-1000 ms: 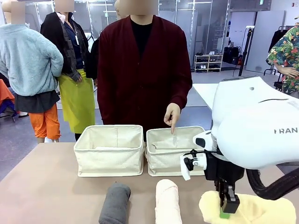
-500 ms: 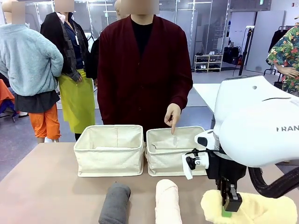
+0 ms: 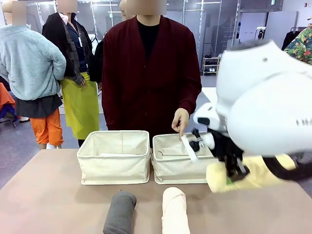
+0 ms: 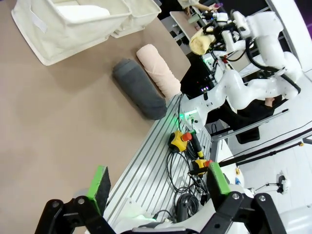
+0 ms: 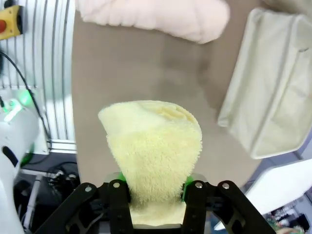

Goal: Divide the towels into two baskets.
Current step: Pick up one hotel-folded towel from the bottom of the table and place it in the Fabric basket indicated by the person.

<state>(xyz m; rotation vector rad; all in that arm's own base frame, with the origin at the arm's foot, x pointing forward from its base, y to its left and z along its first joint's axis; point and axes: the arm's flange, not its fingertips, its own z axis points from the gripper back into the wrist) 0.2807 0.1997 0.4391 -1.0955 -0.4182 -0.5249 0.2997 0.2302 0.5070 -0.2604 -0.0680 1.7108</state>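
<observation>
- the pale yellow towel [image 3: 263, 171] is showing a nubby terry pile. its roll is squashing in where the right jaws are clenching around it, and its rounded end is bulging out past them.
- the right jaws' green pads [image 5: 187, 182] are pressing into the towel's two sides.
- that towel is hanging clear above the tabletop [image 3: 53, 195], just right of the right basket [image 3: 170, 170] and about level with its front wall.
- the white right arm [image 3: 263, 107] is bulking large on the right and covering the right basket's right end.
- the dark grey towel [image 3: 120, 214] and the cream towel [image 3: 175, 212] are lying side by side on the near tabletop. both are tight plush cylinders with one end pointing toward the baskets.
- the left basket [image 3: 114, 170] and the right basket are standing just beside each other at the far side. both are soft cream canvas boxes with upright walls.
- the white towel [image 4: 80, 10] is lying inside the left basket. i cannot tell whether anything is lying in the right basket.
- a person's hand [image 3: 180, 120] is pointing one finger down over the right basket's far rim.
- the left jaws are standing released, wide apart, with nothing between them.
- the left jaws are hovering off the tabletop's near edge, over a ribbed metal frame [image 4: 146, 165], loose black cables [image 4: 178, 175] and a yellow box with a red button [image 4: 179, 140].
</observation>
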